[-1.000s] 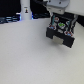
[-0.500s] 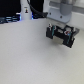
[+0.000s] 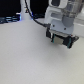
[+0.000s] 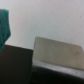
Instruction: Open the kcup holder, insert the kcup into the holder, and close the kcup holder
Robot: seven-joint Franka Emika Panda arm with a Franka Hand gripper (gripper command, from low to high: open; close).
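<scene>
In the exterior view my gripper [image 3: 60, 40] hangs over the white table [image 3: 30, 60] at the exterior view's right. Its two dark fingers [image 3: 50, 36] stand apart, and I see nothing between them. Dark boxy shapes [image 3: 9, 20] at the back left are too blurred to name as the kcup holder. The wrist view is blurred: a dark mass [image 4: 15, 65] lies beside a grey slab [image 4: 57, 50], and a teal-green shape [image 4: 4, 27] sits at the picture's edge. I cannot tell whether that shape is the kcup.
A black cable [image 3: 32, 15] loops from the arm [image 3: 62, 17] toward the back. The white tabletop stretches across the front and the exterior view's left.
The gripper has sunk lower in the exterior view, closer to the table, with little sideways shift. Nothing was picked up or let go.
</scene>
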